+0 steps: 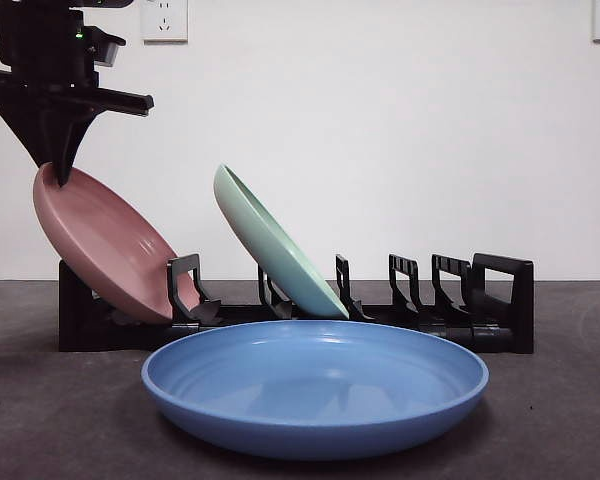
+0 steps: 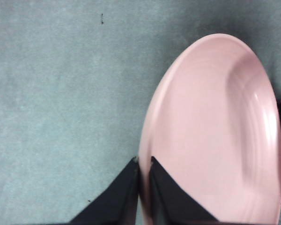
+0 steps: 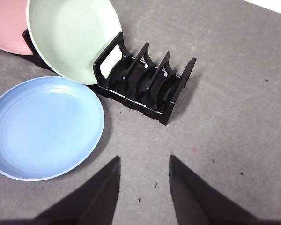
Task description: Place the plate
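Glossy smooth pink plate (image 1: 105,245); matt black rack (image 1: 480,300)

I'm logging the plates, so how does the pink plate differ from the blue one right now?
The pink plate leans tilted in the black rack; the blue plate lies flat on the table. The left tool grips the pink plate's rim; nothing holds the blue one. Both are round and plain.

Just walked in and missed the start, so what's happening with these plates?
The left tool is pinched on the rim of the pink plate, which leans in the end slot of the black dish rack. A green plate already leans a few slots along. The blue plate lies flat on the table in front. The right tool hangs open above the table, holding nothing.
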